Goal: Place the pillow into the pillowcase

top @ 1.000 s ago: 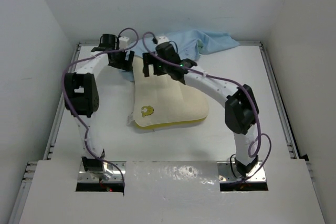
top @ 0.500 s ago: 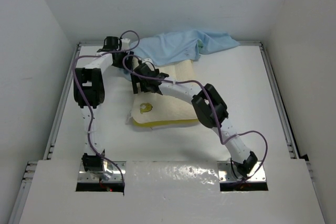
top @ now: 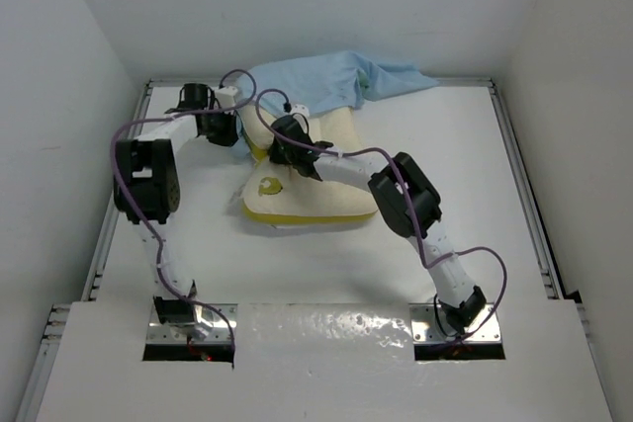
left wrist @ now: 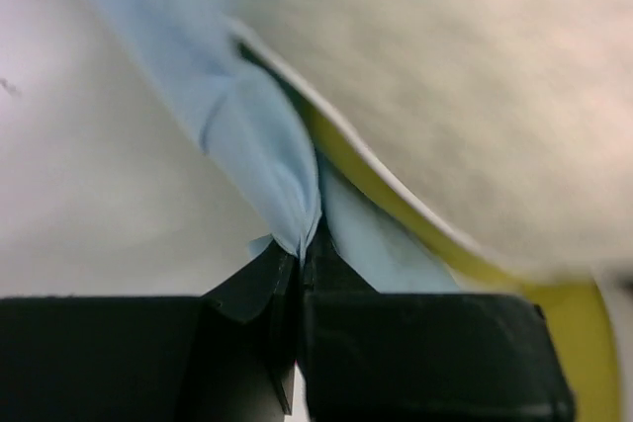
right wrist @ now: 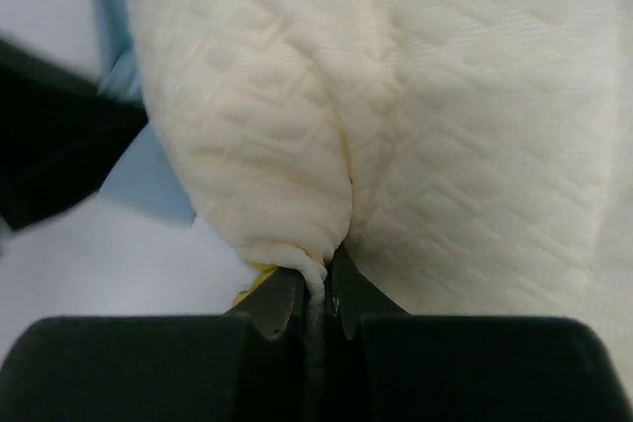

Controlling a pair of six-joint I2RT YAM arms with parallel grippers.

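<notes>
The white table [top: 475,175] carries the pillow [top: 307,203] and the pillowcase [top: 316,81].

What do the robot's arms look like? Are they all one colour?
No. The left arm and right arm are both white tubes with chunky black joints. Purple cables loop along each one. The fingers are plain black blocks. Each arm is bolted to a shiny metal plate.

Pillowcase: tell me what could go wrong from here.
1. The left gripper pinches only a thin fold of the pillowcase, so a pull may slip it free.
2. The right gripper grips just a small tuck of the pillow, which might slip out.
3. Most of the pillowcase lies bunched up, so the pillow may push the cloth along instead of entering.
</notes>
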